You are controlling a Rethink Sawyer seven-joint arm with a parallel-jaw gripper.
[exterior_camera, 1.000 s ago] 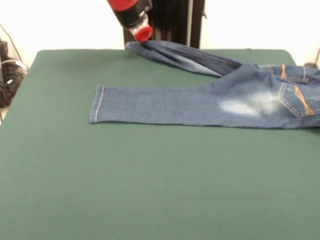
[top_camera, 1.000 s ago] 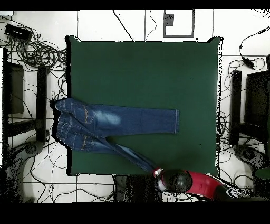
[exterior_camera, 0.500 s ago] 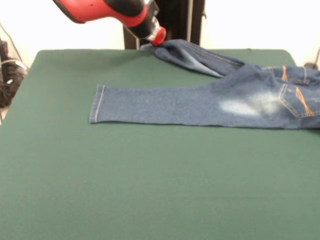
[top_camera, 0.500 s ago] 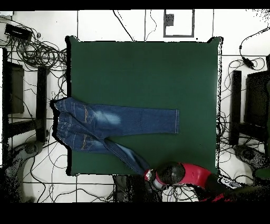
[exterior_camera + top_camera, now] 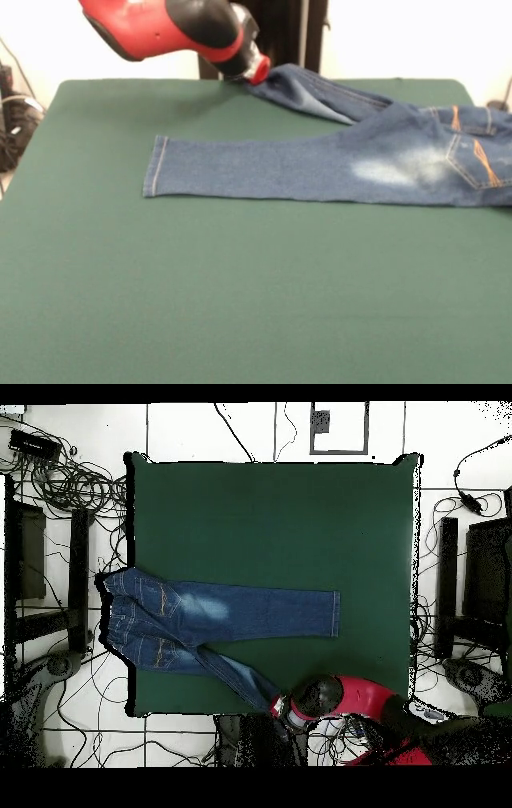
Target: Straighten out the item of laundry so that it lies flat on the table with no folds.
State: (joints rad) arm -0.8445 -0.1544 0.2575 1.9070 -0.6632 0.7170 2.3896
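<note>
Your tool (image 5: pixel 254 70) sits at the far leg's cuff; I cannot tell its grip. The jeans (image 5: pixel 336 164) lie right on the table (image 5: pixel 240 304). Next, draw that leg straight.

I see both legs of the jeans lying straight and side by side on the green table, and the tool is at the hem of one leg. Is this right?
Not quite. The overhead view shows only one leg of the jeans lying straight on the table; the other slants away toward the table's edge, where the tool is at its hem.
</note>
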